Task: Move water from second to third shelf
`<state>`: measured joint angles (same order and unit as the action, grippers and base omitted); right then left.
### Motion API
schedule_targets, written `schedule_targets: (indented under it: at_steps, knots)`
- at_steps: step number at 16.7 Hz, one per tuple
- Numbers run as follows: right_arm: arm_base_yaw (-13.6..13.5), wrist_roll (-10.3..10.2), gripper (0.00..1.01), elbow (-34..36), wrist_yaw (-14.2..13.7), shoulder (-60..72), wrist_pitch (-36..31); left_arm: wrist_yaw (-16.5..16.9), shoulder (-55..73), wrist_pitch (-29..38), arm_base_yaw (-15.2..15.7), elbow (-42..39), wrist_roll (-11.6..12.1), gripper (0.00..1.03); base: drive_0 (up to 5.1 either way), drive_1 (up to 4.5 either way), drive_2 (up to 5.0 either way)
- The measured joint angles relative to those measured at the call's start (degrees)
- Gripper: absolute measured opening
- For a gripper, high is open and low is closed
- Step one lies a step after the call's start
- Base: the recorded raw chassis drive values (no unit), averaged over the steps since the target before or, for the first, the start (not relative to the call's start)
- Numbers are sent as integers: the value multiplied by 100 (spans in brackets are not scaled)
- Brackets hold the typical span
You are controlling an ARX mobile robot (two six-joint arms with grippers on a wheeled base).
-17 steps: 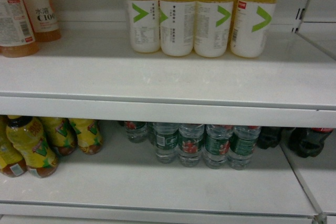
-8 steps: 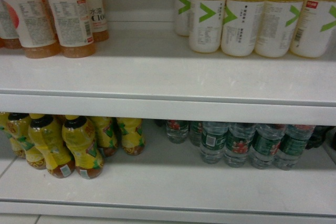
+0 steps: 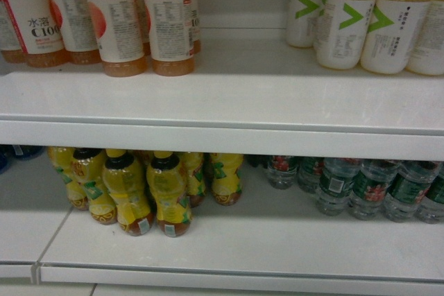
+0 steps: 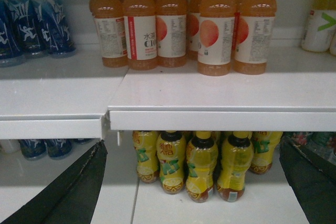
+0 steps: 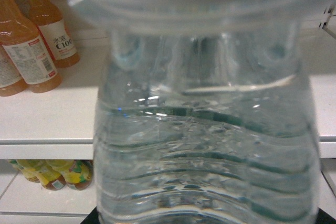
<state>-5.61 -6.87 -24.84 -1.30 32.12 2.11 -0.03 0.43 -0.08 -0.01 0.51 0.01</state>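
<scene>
We face two white shelves: the upper shelf (image 3: pixel 222 102) has a broad bare strip along its front edge, open between the orange C100 drink bottles (image 3: pixel 121 22) at far left and the pale yellow bottles with green arrow labels (image 3: pixel 357 19) at far right. Below, the lower shelf (image 3: pixel 229 247) carries squat yellow-labelled tea bottles (image 3: pixel 146 188) at left and a row of green-labelled water bottles (image 3: pixel 361 185) at right, cut by the frame's right edge; bare board lies in front of both. A water bottle (image 5: pixel 205 129), clear and ribbed, fills our right wrist view, its label unseen and its top blurred; the right claw itself is hidden, so we cannot tell its grip. Our left gripper (image 4: pixel 194 182) stands apart, its dark fingers (image 4: pixel 73 192) at the frame's lower corners. The "C100" and Chinese characters read on the orange labels; blue bottles (image 4: pixel 31 24) sit far left.
</scene>
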Motion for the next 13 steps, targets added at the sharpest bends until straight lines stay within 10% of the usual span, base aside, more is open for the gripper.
schedule_targets:
  at_steps: [13]
  knots:
    - [0, 0, 42, 2, 2, -2, -2, 0, 0, -4, 0, 0, 0, 98, 0, 0, 0]
